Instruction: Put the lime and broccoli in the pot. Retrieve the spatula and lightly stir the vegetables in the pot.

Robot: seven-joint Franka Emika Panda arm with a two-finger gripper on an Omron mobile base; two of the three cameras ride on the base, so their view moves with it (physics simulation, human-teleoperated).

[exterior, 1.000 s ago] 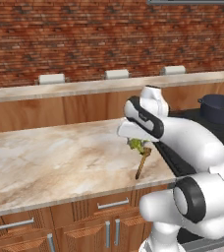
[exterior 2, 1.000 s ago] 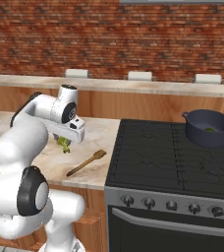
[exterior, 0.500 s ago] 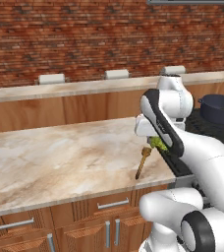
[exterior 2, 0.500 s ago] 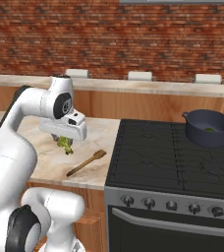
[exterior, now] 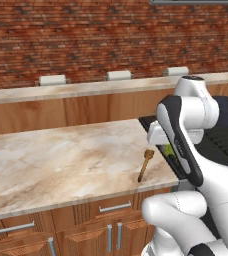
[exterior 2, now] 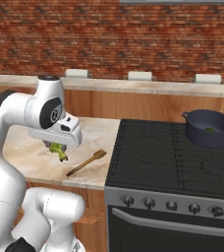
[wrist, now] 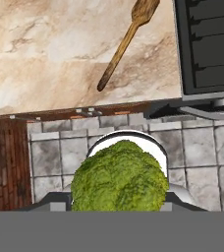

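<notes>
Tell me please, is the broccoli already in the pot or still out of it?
Out. The broccoli hangs in the gripper above the counter, far from the pot on the stove.

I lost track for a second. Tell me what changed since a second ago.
The gripper, shut on the broccoli, has lifted it higher off the counter, and the arm has swung round. The spatula still lies on the counter, and the pot is still on the stove, something green inside.

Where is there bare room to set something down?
The marble counter is bare left of the spatula. The stove top is open in front of the pot. It is crowded where the hand holds the broccoli.
</notes>
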